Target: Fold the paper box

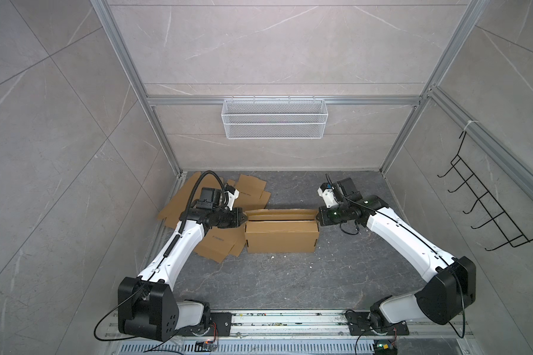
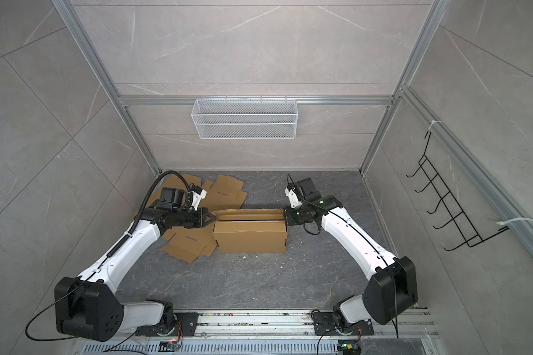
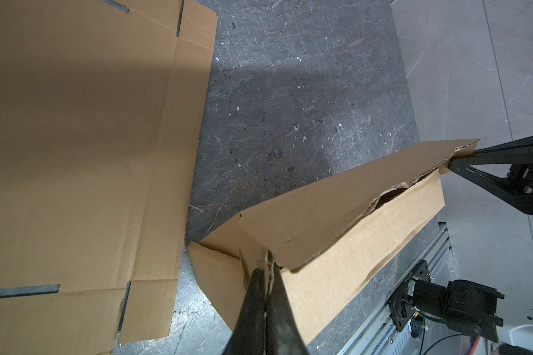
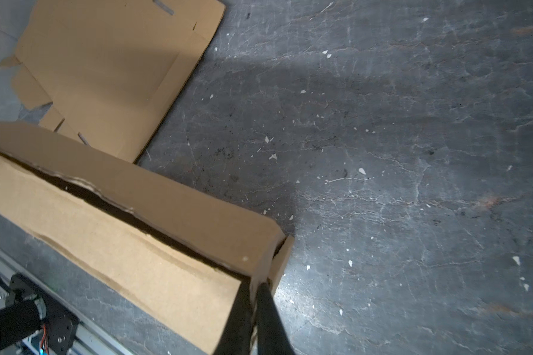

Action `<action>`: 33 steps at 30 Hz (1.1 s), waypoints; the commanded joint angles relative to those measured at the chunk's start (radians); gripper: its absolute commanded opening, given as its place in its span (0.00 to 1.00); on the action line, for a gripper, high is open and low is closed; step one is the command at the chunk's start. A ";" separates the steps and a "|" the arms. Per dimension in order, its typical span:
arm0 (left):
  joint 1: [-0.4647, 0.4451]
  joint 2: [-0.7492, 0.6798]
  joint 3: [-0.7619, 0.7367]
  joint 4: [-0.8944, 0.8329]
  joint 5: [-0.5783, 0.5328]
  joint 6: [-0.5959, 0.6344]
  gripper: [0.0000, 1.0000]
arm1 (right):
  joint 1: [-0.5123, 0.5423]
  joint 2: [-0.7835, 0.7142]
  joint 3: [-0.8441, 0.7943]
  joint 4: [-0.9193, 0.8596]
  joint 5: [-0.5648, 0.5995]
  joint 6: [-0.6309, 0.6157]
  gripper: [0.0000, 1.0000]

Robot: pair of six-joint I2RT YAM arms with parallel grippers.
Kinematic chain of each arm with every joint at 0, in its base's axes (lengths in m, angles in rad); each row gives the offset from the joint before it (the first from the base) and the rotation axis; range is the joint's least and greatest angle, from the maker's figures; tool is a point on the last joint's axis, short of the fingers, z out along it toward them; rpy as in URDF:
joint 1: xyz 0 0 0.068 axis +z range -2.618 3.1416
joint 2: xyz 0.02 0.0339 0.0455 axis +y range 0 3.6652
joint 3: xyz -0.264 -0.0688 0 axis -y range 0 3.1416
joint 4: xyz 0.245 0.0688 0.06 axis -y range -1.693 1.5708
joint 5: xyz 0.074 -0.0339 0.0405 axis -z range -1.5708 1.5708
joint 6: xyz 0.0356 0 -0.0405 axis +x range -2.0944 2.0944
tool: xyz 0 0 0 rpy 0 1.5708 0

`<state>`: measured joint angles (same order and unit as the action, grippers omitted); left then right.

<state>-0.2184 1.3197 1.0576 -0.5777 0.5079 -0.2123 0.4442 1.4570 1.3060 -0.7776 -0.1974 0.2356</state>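
Ok, status. Paper box (image 1: 280, 236) sits on the desk (image 1: 290, 276) about midway between the left and right edges, a bit toward the far edge. Its long side runs left to right and its front wall faces the near edge. It is part-formed: the far long panel leans in over the top, and both wrist views show a dark slot between that panel and the front wall.

Left gripper (image 3: 266, 270) is at the box's left end. Its fingers are clamped tight on the card at the top corner.

Right gripper (image 4: 254, 285) is at the box's right end. One finger sits on each side of the end wall, with card between them and only a thin gap showing. I read that as a pinch on the box. The left wrist view shows the same tips meeting on the far corner (image 3: 450, 163).

Flat cardboard blanks (image 1: 219, 246) lie under and behind my left arm, from the far left corner of the desk up to the box's left side. One of them touches the box.

Wire basket (image 1: 274, 118) hangs on the back wall.
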 commanded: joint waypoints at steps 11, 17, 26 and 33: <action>-0.019 0.011 -0.058 -0.159 -0.006 0.022 0.03 | 0.043 -0.020 0.213 -0.173 0.017 -0.368 0.78; -0.019 0.016 -0.065 -0.153 -0.010 0.022 0.02 | 0.189 0.032 0.234 -0.115 0.134 -0.614 0.90; -0.020 0.015 -0.069 -0.146 -0.009 0.017 0.02 | 0.274 0.224 0.400 -0.167 0.120 -0.800 0.99; -0.020 0.019 -0.071 -0.140 -0.005 0.019 0.02 | 0.277 0.332 0.484 -0.223 -0.010 -0.820 0.99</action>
<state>-0.2207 1.3094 1.0389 -0.5537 0.5083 -0.2050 0.7170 1.7561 1.7481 -0.9459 -0.1314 -0.5514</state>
